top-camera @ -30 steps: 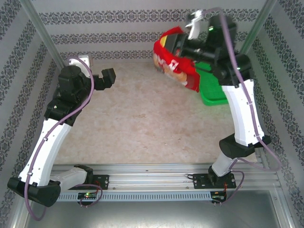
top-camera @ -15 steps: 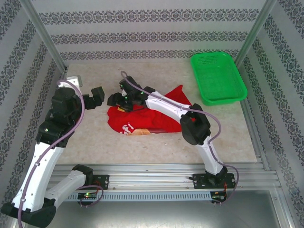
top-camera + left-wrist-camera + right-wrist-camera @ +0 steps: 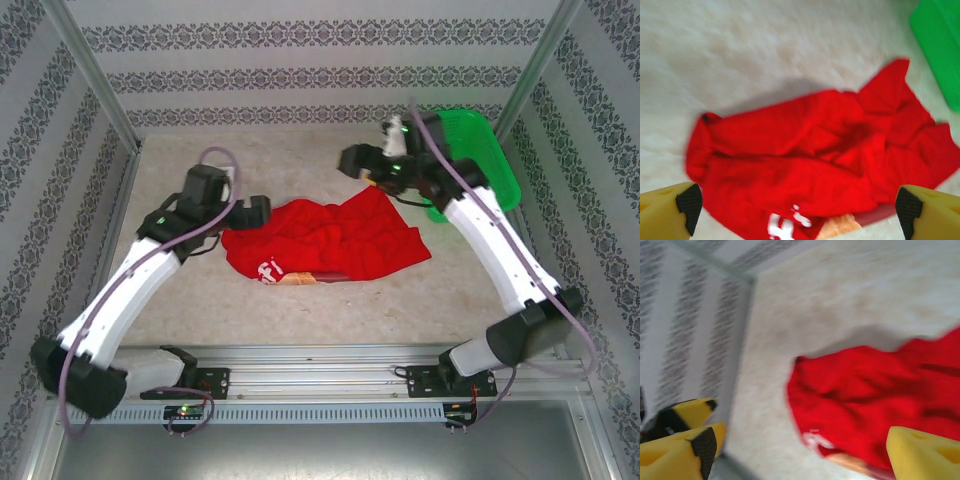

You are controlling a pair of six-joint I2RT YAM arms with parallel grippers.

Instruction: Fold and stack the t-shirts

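One red t-shirt [image 3: 330, 238] lies crumpled in the middle of the table, with white lettering and a bit of brown print showing at its near edge [image 3: 270, 270]. My left gripper [image 3: 257, 211] hovers at the shirt's left edge, jaws wide open and nothing in them. In the left wrist view the t-shirt [image 3: 815, 160] spreads below the left gripper [image 3: 799, 207]. My right gripper [image 3: 353, 160] is raised beyond the shirt's far right corner, open and holding nothing. In the right wrist view the t-shirt [image 3: 875, 400] lies beyond the right gripper [image 3: 805, 450].
A green mesh basket [image 3: 490, 150] stands at the far right corner, partly behind my right arm; its corner [image 3: 940, 45] shows in the left wrist view. Patterned walls and metal posts close in the table on three sides. Bare tabletop lies near and far of the shirt.
My right gripper carried the shirt from the basket to the table's middle, opened and let it go, then pulled back to the far right. My left arm swung right to the shirt's left edge.
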